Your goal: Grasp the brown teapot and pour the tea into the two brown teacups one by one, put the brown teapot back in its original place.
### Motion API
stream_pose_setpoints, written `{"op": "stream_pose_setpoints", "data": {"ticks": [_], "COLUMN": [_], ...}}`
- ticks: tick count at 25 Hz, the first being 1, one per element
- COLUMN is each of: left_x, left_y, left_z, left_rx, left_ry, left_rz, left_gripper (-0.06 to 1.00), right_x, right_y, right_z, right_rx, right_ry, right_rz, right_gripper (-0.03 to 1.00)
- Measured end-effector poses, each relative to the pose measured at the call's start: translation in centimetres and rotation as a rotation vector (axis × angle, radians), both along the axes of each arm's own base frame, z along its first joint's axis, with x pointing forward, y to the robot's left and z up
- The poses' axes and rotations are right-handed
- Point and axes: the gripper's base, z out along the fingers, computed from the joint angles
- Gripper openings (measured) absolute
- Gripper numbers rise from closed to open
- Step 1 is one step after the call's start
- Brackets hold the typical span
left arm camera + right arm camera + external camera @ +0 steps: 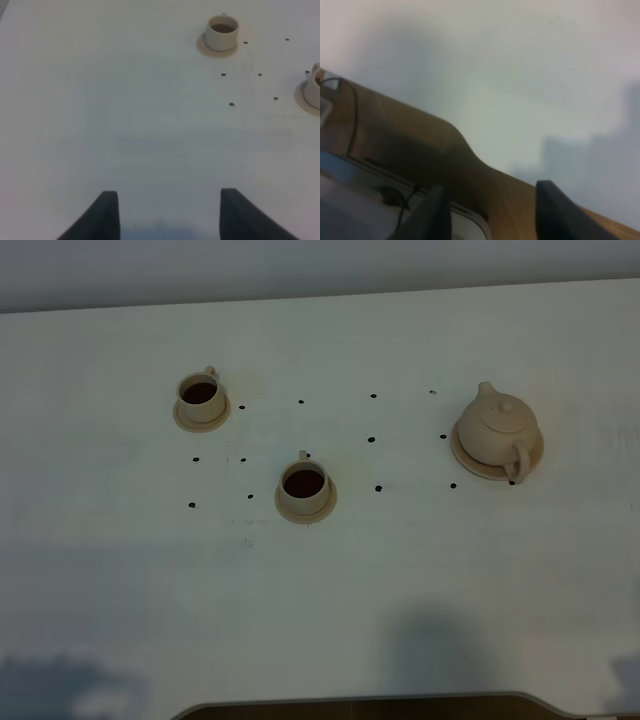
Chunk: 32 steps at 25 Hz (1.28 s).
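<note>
Teapot seated on its saucer; both cups hold dark tea.

The teapot (497, 432) rests on the wide saucer (462, 457) at the right of the bench (400, 570), loop handle toward the near edge, spout toward the far side. The two cups (201, 398) (303, 486) stand on their small saucers, well apart from it. The left gripper (165, 212) and the right gripper (492, 210) both stand open and empty over the bench; the right view is blurred, so its spread is approximate. Fired clay is likely rigid, brittle and smooth: grip the handle, keep the loose-looking lid level.
</note>
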Motion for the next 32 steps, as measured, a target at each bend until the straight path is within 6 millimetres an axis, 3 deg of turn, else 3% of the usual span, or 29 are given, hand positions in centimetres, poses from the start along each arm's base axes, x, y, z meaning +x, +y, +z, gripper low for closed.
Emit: {"op": "stream_pose_setpoints", "data": {"ticks": [14, 32], "left_x": [0.0, 0.0], "left_y": [0.0, 0.0], "left_z": [0.0, 0.0], "left_rx": [0.001, 0.000], "left_ry": [0.000, 0.000], "left_rz": [0.000, 0.000], "left_gripper": [0.49, 0.49], "right_x": [-1.4, -6.3], "right_y": [-2.1, -2.0], "right_z": [0.9, 1.6], "right_rx": [0.028, 0.072], "right_ry": [-0.148, -0.481], "right_rz": [-0.316, -0.339], "right_gripper": [0.25, 0.21]}}
